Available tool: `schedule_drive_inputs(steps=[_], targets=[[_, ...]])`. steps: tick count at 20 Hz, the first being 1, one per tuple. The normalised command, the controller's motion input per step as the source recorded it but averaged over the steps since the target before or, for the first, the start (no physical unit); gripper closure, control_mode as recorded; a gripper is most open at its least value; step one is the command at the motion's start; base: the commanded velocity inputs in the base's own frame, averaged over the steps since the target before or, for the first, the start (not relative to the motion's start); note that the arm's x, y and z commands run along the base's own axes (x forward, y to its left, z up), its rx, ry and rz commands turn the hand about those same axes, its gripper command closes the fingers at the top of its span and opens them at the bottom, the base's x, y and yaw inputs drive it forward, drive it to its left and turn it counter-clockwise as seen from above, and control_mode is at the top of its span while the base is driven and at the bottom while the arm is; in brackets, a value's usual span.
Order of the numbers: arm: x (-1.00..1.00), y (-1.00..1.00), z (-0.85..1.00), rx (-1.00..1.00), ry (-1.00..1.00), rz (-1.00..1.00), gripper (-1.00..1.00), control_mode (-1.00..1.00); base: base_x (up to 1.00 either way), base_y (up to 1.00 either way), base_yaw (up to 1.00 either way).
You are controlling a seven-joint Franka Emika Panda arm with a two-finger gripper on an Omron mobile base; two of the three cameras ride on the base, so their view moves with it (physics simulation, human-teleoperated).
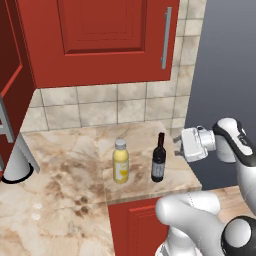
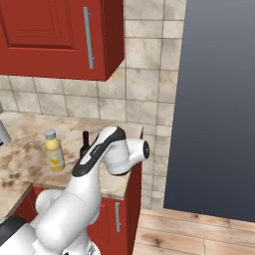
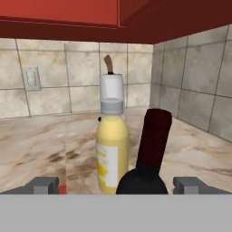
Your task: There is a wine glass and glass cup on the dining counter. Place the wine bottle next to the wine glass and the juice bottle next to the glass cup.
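The gripper, jaws wide and empty, is approaching the wine bottle; juice bottle at ten o'clock. Next: advance, close.

Both base views overlook the counter corner; hand view looks level, close.

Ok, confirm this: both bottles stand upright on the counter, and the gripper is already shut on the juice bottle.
Not quite. The gripper is open and holds nothing: in the hand view its fingertips sit wide apart, lined up on the wine bottle, not the juice bottle. Both bottles do stand upright on the counter.
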Motion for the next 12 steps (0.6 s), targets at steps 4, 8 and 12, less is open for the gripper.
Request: schedule_drive_inputs(steps=[4, 8, 12], targets=[[0.25, 0.00, -0.07, 0.08, 0.00, 0.00, -1.00, -1.00, 0.00, 0.00, 0.00], [0.28, 0.06, -0.09, 0.02, 0.00, 0.00, -1.00, -1.00, 0.00, 0.00, 0.00], [0.23, 0.11, -0.07, 0.00, 0.01, 0.00, -1.00, -1.00, 0.00, 0.00, 0.00]])
